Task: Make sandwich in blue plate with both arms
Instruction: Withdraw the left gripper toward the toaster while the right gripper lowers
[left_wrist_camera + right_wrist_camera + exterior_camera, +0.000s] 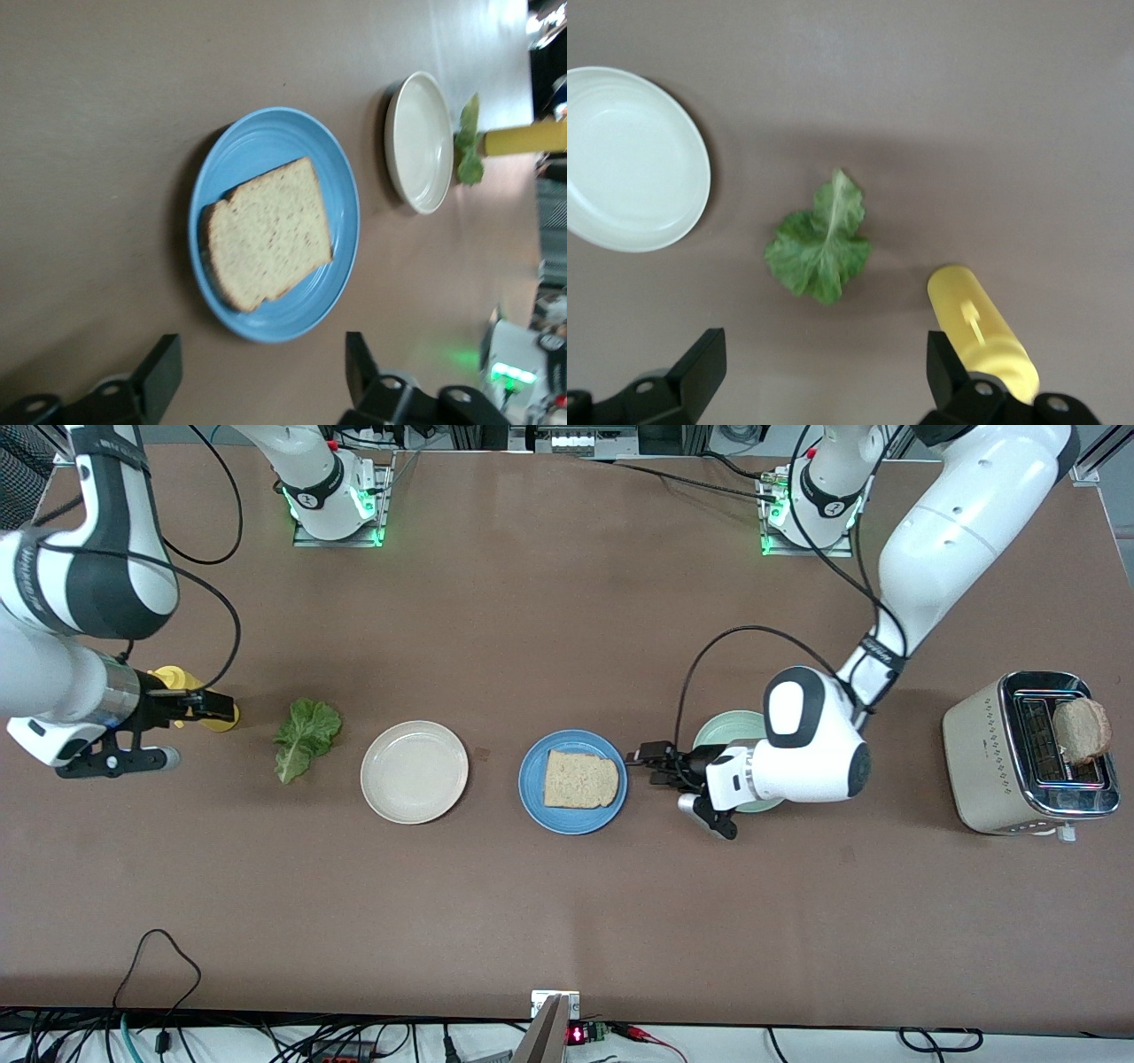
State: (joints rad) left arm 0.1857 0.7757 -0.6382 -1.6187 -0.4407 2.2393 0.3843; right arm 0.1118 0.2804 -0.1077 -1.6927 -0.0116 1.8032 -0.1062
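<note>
Front view: the blue plate (572,781) sits at centre frame and carries one bread slice (580,779), lying flat. My left gripper (651,765) stands just beside the plate's rim, right of it in frame, with nothing in it. At far left, my right gripper (208,707) waits by a yellow squeeze bottle (190,698). The lettuce leaf (306,737) lies on bare table left of centre, between the bottle and an empty beige plate (414,771). A pale green plate (728,731) is half hidden under my left arm. At the right edge, a second slice (1081,729) stands in the toaster (1028,755).

Left wrist view: both fingers (159,374) show at the bottom edge, spread apart and empty; the plated slice fills mid-frame.

Right wrist view: fingers (700,365) wide apart at the bottom, holding nothing; the leaf is at centre, untouched.

Assessment: base slice placed. Lettuce and top slice remain outstanding; I judge the task roughly one third complete.
</note>
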